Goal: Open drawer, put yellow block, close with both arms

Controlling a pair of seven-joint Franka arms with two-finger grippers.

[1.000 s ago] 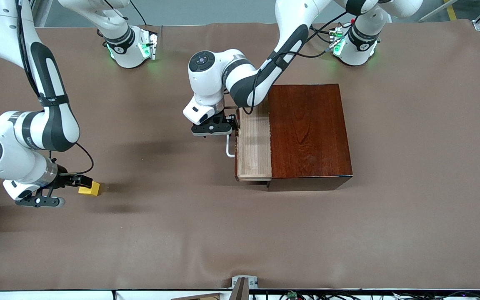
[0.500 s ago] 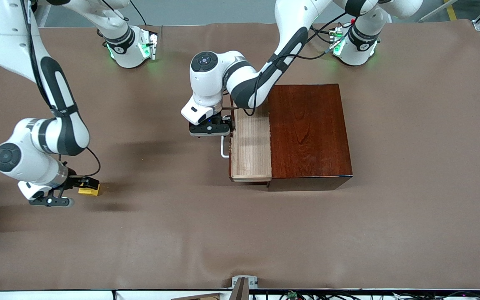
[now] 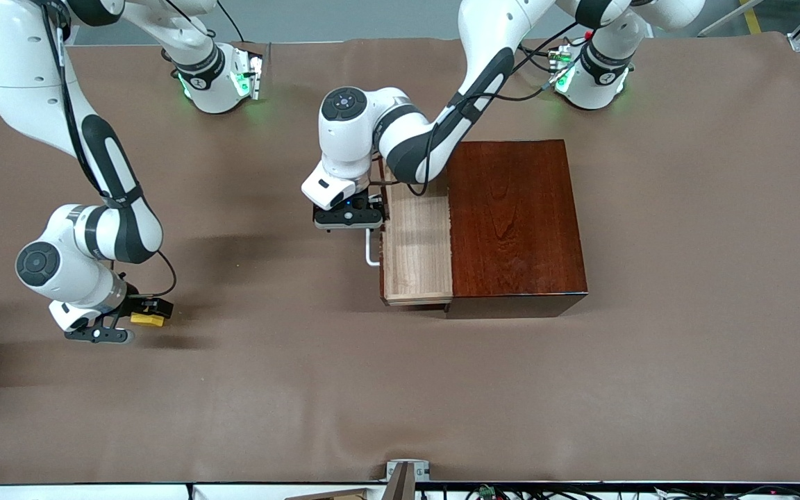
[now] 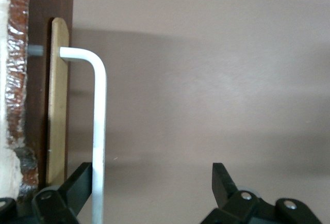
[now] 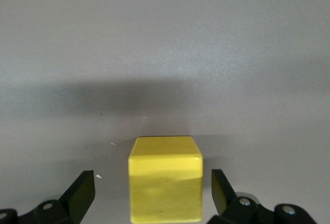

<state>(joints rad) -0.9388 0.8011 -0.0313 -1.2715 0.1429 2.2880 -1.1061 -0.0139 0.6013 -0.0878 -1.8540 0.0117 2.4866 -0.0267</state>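
Right gripper, jaws spread, straddles the yellow block on the table, well apart from the wooden box toward the right arm's end. Left gripper, open, brackets the drawer handle. We advise centring the cube between the fingers before we close.
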